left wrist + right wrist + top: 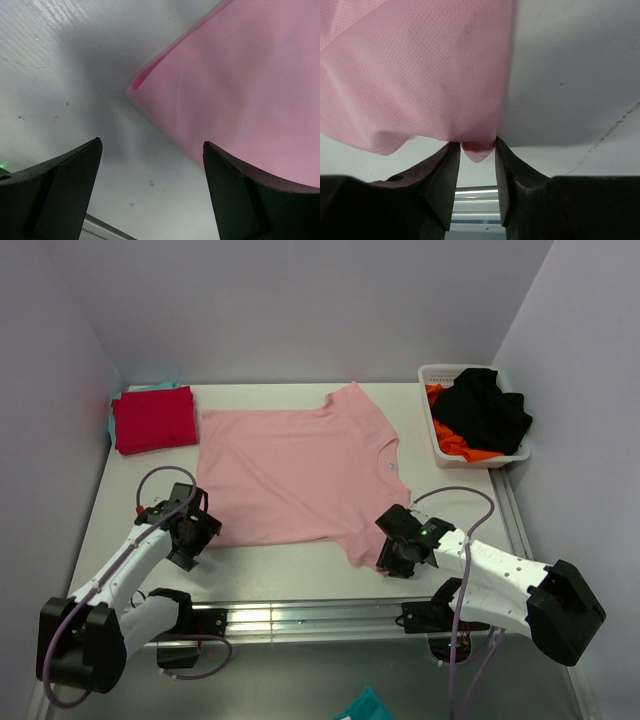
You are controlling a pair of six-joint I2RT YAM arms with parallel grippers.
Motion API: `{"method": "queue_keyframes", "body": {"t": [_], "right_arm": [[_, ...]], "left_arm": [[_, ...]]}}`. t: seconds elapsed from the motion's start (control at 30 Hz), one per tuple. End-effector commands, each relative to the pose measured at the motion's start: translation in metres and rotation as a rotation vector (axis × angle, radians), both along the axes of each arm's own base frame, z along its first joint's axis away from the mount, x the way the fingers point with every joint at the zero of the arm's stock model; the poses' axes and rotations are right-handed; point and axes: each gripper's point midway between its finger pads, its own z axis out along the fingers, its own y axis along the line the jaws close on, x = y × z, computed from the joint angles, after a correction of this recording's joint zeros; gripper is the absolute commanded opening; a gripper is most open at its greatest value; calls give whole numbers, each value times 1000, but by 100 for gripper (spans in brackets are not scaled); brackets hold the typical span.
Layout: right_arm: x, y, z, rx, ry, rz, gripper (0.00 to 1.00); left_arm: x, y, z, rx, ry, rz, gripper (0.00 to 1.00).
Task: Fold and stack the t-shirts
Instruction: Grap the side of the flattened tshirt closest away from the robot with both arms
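Red tee (153, 418) already folded over the teal one (111, 422); pink tee (290, 475) is flat, unfolded. My right pincer (477, 147) is pinching its sleeve, and my left pincer (150, 165) is apart.

Far-left corner: folded red t-shirt (153, 418) blocks, wall (60, 390) alongside.
Far-right corner: white basket (440, 368) heaped with clothes (485, 410) blocks.
Near strip: bare surface (290, 565) nearside of pink t-shirt (290, 470), open.
Left side: bare lane, passable.
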Motion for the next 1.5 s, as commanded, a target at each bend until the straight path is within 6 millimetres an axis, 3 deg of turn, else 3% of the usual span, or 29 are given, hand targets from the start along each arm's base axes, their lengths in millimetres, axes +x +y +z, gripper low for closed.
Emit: {"method": "queue_keyframes", "body": {"t": [0.0,0.33,0.57,0.77,0.87,0.9,0.97,1.1,1.3,1.47], "right_arm": [[13,4,4,-4,-44,-15,41],[8,-2,0,-23,-30,-19,0],[7,-5,2,-36,-33,-13,0],[4,-8,2,-45,-29,-6,0],[4,-8,3,-46,-30,-3,0],[4,-8,3,-47,-30,0,0],[4,-9,3,-49,-28,0,0],[3,-9,3,-56,-25,6,0],[3,-12,12,-58,-36,9,0],[4,-14,42,-26,-91,0,0]], "left_arm": [[8,1,-10,12,-10,15,89],[4,7,-26,45,20,39,82],[6,18,-32,103,26,47,76],[15,32,-37,142,32,45,64],[15,37,-40,136,36,59,48],[16,37,-40,133,34,61,37],[17,39,-43,131,35,57,28],[22,39,-42,124,26,44,0],[32,30,-19,78,-42,26,0],[29,16,-4,-3,-48,36,0]]}}
